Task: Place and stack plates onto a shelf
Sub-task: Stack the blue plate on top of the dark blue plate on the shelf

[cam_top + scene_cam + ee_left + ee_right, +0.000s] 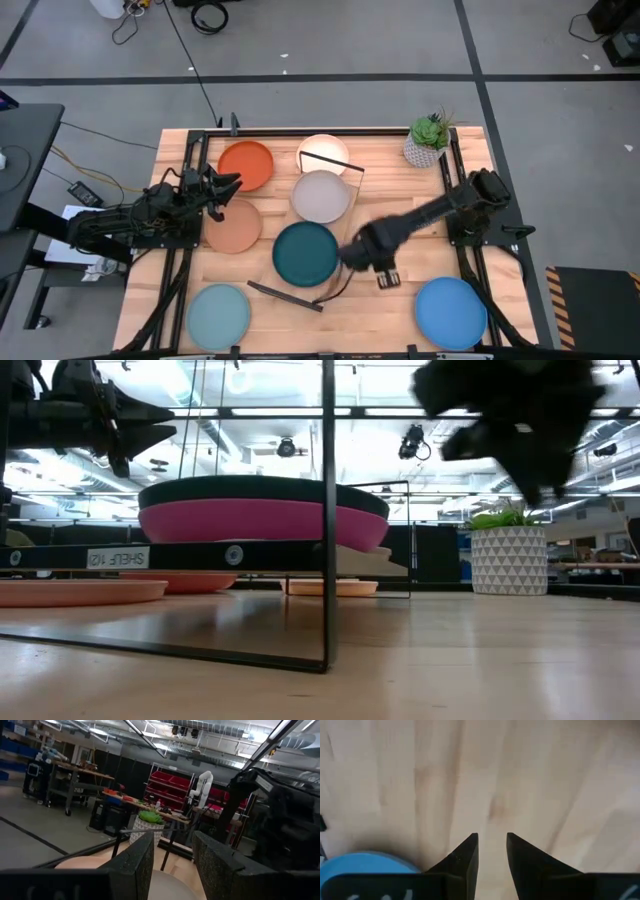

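The shelf (342, 222) lies slantwise mid-table on thin black wire end frames (285, 295). On its board rest the grey plate (321, 196) and the dark teal plate (306, 252), which sits on the pink plate (250, 520). Flat on the table lie the orange plate (245, 163), cream plate (323, 153), peach plate (232, 225), light blue plate (219, 313) and blue plate (451, 311). My left gripper (228, 187) hovers open between the orange and peach plates. My right gripper (388, 278) points down, open, over bare wood right of the teal plate, with the blue plate (360, 865) close by.
A potted plant (428, 140) in a white patterned pot stands at the far right corner. Black frame rails run along the table's left (190, 170) and right (465, 230) sides. Bare wood (390, 320) shows between the light blue and blue plates.
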